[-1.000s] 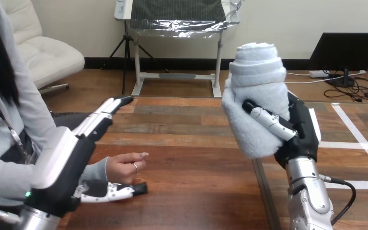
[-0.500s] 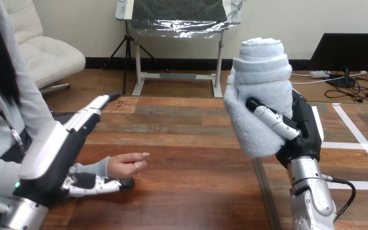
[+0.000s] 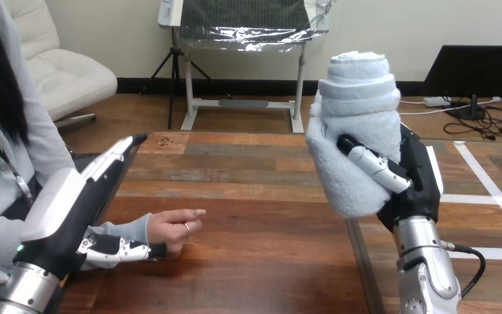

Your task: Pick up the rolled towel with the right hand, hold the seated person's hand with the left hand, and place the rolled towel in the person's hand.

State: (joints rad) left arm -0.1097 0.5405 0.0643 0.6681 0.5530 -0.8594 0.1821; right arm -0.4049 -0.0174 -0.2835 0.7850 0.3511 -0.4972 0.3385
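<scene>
You see the right hand (image 3: 410,186), fingers (image 3: 376,167) curled round the towel (image 3: 356,124), upright above the right edge of the surface (image 3: 255,261). Left hand (image 3: 72,209): fingers straight, left of the person's hand (image 3: 173,229), thumb (image 3: 121,250) touching its wrist side.

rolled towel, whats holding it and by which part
The right hand holds the rolled towel upright, curled round its lower half. The left hand holds nothing: its fingers are straight, left of the person's hand, thumb alongside the wrist.

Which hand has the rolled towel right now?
The robot's right hand, fingers curled round the upright rolled towel; its left hand is open beside the person's hand, which holds nothing.
</scene>
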